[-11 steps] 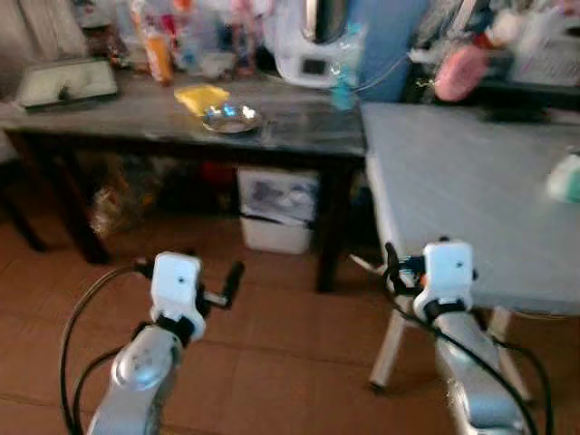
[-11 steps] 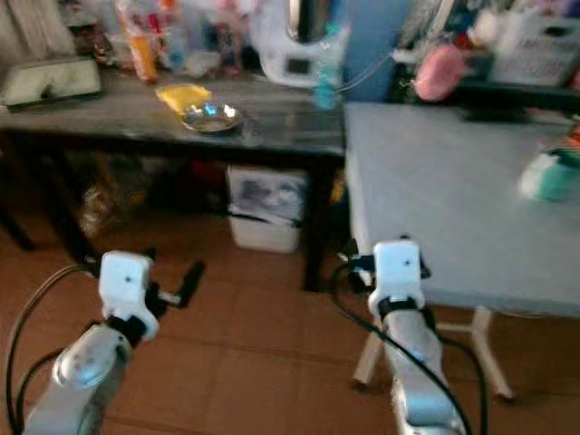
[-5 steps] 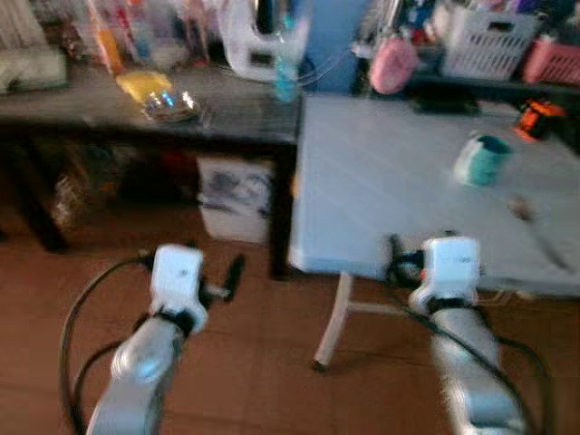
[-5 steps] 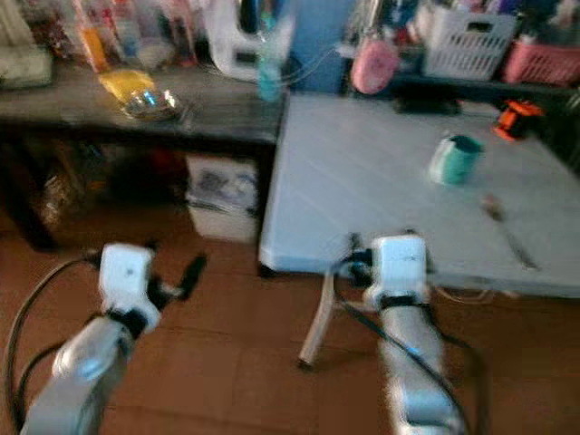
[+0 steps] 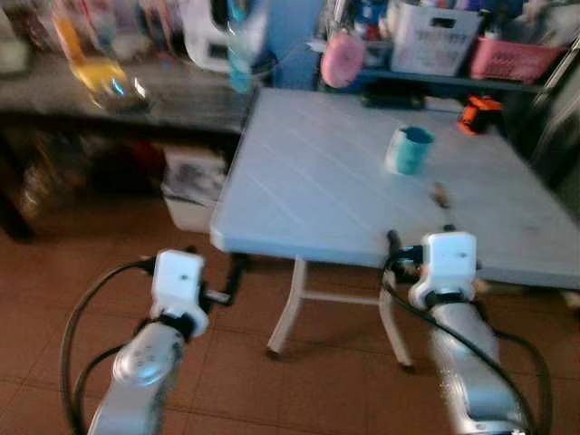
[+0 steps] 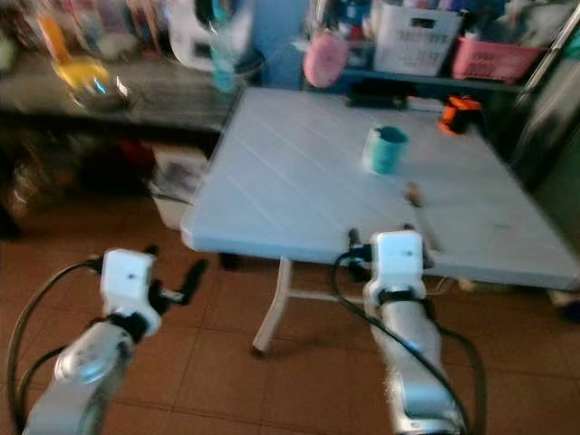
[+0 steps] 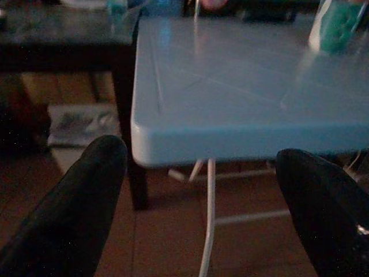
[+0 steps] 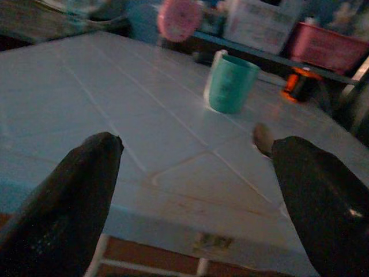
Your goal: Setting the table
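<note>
view has swung off the dark side table point(image 5: 136, 100) onto the pale blue table point(image 5: 317, 190), teal cup point(image 5: 410, 149) now mid-top with possibly a spoon point(image 5: 440, 193) beside; left gripper point(image 7: 196, 190) and right gripper point(image 8: 193, 179) spread wide, empty, approach underway.

A: Room on the white table point(image 5: 299, 181)? 
B: Plenty near edge, bare from corner to centre. Teal cup point(image 5: 409, 149) stands mid-table, small brown thing point(image 5: 439, 192) just beside, nearer front.
A: Far side?
B: Blocked: pink object point(image 5: 341, 59), white basket point(image 5: 430, 36), pink basket point(image 5: 512, 59), orange item point(image 5: 478, 113).
A: Left?
B: Dark side table point(image 5: 154, 91) abuts, cluttered w/ bottles.
</note>
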Controlling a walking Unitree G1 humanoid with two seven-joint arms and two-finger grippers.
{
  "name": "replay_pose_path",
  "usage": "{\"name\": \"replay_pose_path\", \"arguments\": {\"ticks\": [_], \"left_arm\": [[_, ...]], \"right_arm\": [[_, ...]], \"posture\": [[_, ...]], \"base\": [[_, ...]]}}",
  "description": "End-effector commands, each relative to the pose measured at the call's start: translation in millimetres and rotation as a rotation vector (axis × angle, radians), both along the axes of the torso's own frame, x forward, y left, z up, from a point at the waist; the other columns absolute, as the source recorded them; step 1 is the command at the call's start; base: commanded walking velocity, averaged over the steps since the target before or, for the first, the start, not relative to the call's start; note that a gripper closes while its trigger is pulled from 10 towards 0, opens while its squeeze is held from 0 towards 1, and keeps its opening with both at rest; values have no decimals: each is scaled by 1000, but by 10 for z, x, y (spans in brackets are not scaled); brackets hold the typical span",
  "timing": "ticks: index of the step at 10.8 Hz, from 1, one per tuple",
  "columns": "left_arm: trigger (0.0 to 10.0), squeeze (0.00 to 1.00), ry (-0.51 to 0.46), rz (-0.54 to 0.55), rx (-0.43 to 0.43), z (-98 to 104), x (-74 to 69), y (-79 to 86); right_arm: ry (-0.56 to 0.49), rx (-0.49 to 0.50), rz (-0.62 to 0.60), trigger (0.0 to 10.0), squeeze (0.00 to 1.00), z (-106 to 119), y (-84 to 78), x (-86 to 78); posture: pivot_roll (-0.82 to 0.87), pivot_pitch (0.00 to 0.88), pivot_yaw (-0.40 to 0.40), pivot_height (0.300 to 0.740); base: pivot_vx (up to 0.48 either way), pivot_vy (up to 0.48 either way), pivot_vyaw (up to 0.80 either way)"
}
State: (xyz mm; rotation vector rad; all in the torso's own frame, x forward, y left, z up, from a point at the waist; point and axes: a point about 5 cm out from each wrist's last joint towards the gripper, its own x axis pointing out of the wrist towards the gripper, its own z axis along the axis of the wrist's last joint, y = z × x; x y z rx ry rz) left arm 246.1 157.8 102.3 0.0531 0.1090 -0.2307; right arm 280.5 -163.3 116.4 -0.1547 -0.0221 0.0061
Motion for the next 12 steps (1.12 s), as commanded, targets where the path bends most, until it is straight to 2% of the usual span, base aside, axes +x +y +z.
{"name": "replay_pose_path", "arguments": {"ticks": [1, 3, 6, 7, 8, 9, 10, 12], "left_arm": [[10000, 0, -20, -2, 0, 42, 19, -19], [10000, 0, -17, 6, 1, 32, 19, -9], [10000, 0, -23, 28, 21, 37, 10, 34], [10000, 0, -36, 29, 42, 57, 11, 38], [10000, 0, -96, 61, 84, 99, 27, 64], [10000, 0, -120, 86, 69, 118, 40, 70], [10000, 0, -113, 56, 63, 123, 43, 49], [10000, 0, -118, -11, -7, 150, 14, -9]], "right_arm": [[-12, -9, -8, 10000, 0, 36, -46, 15], [-9, -15, -9, 10000, 0, 18, -49, 10], [-5, -20, -22, 10000, 0, -3, -60, 4], [-4, -18, -26, 10000, 0, -12, -60, 2], [-3, -16, -29, 10000, 0, -17, -55, -5], [-2, -12, -31, 10000, 0, -18, -42, -9], [-2, -11, -32, 10000, 0, -21, -37, -11], [-3, -12, -43, 10000, 0, -25, -44, -10]], "posture": [[123, 0, -27, 740], [122, 0, -27, 740], [125, 1, -21, 740], [127, 3, -20, 740], [126, 6, -17, 740], [126, 7, -15, 740], [125, 8, -13, 740], [124, 9, -13, 740]], "base": [[0, -480, 0], [0, -382, 0], [0, 0, 0], [0, 0, 0], [0, 0, 0], [0, 0, 0], [0, 0, 0], [148, 0, 0]]}}
